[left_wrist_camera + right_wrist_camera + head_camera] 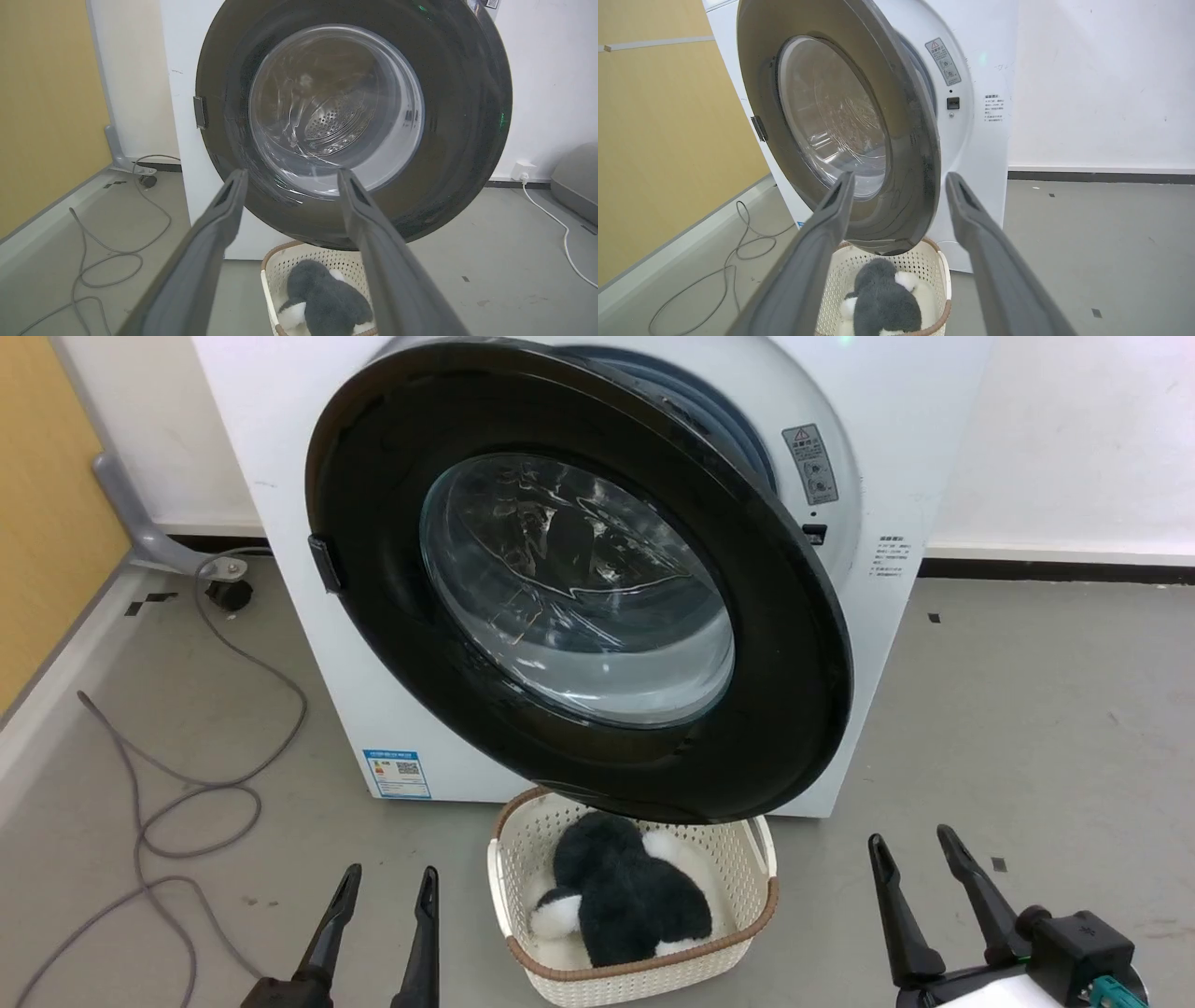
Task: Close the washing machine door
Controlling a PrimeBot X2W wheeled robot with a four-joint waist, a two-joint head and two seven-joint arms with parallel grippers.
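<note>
Approach step: my left gripper (391,873) and right gripper (910,835) are spread wide and empty, short of the washing machine door (794,691), which hangs ajar above the basket (523,859), its right edge off the washing machine (896,448); next, I judge, a push there.

washing machine (308,616): top cut off at upper frame edge | washing machine door (775,709): hides most of the gasket (717,418) and the far rim of the basket (644,973) (lower centre) | label sticker (397,773): print too small to read
</note>
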